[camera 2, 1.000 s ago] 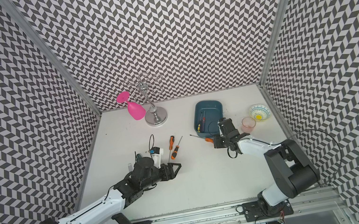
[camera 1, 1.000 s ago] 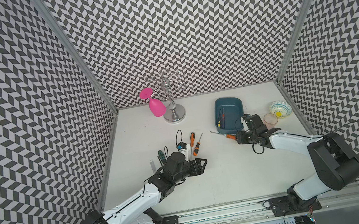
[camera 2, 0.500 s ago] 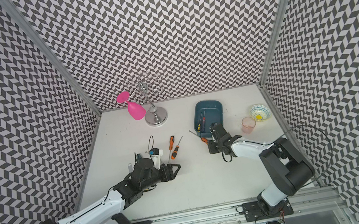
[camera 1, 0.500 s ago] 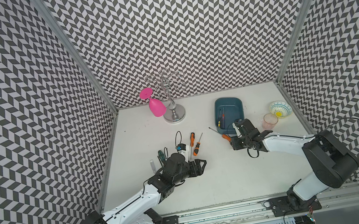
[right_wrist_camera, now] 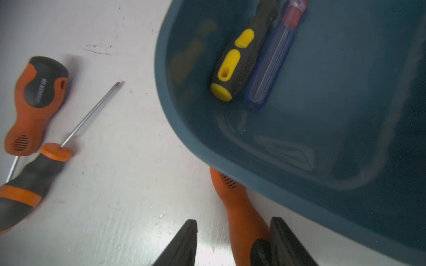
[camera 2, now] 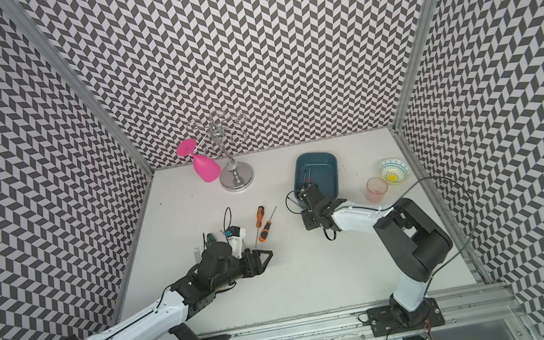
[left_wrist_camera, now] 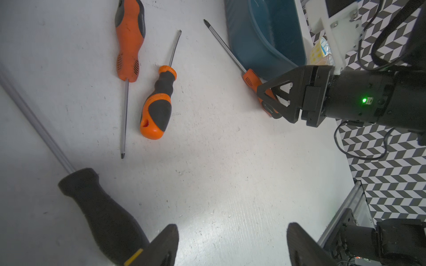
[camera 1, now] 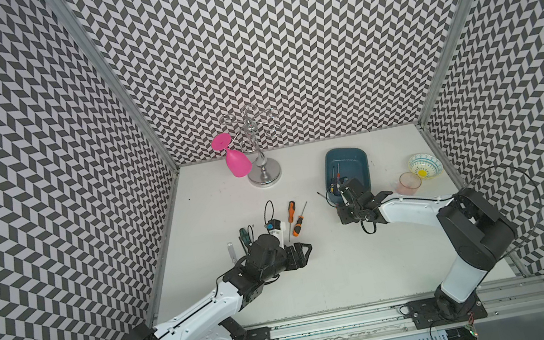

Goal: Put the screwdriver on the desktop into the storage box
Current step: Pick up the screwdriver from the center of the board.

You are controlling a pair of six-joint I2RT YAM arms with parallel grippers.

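Straddling orange screwdriver [right_wrist_camera: 237, 202] handle: right hand [right_wrist_camera: 234, 221] part open, nothing clamped yet. Screwdriver lies on worktop [right_wrist_camera: 115, 184], tight against storage box [right_wrist_camera: 322, 202] at its 7 o'clock. Centre, squeeze firmly, lift clear.

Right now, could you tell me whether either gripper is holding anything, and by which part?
Nothing is gripped yet. The right gripper straddles the orange screwdriver at its handle, one finger not touching; the left gripper is open and empty.
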